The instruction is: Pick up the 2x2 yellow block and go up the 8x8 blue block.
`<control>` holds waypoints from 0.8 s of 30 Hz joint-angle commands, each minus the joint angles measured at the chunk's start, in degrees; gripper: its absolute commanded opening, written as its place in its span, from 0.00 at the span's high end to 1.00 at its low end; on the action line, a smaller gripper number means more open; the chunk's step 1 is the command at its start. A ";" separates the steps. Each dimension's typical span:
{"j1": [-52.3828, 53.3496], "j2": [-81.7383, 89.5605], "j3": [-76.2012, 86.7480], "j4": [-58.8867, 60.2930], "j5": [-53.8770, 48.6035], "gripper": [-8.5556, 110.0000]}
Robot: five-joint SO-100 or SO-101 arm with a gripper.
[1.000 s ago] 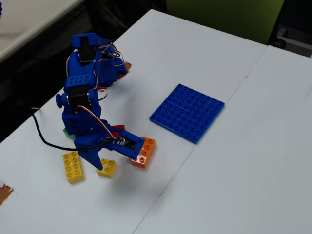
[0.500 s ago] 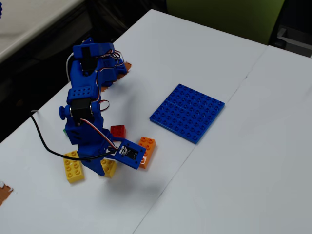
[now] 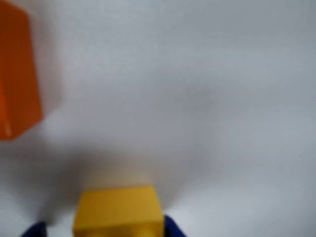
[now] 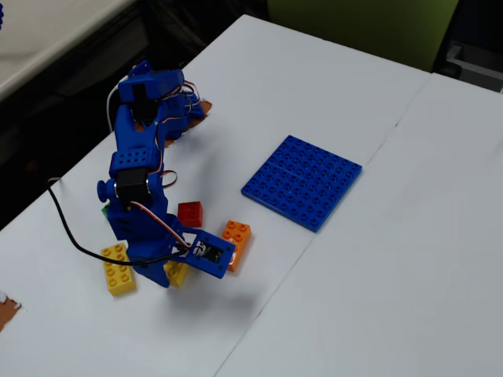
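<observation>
White tabletop [image 4: 377, 259] carries everything, and the hand [image 3: 101, 232] straddles the 2x2 yellow block [image 3: 118, 211], grip unclear, so lifting early could drop it or nudge the orange brick [image 4: 236, 236] just beside, well short of the 8x8 blue block [image 4: 302, 181].

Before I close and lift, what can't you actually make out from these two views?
- Jaws' state: in the wrist view only blurred blue tips flank the 2x2 yellow block, cut by the bottom edge; contact unclear.
- In the fixed view the arm covers most of that block and the gripper.
- Orange brick: blurred, cut by the wrist view's left edge.
</observation>
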 commanded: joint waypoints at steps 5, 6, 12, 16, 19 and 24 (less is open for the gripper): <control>0.44 0.97 -2.46 0.70 1.23 0.93; 0.35 0.97 -2.46 0.79 1.49 0.93; 0.09 1.85 -2.46 1.49 3.16 0.93; -0.88 6.33 -2.46 6.50 6.77 0.93; -2.46 11.25 -2.46 12.13 10.02 0.93; -6.77 22.32 1.93 17.40 17.84 0.93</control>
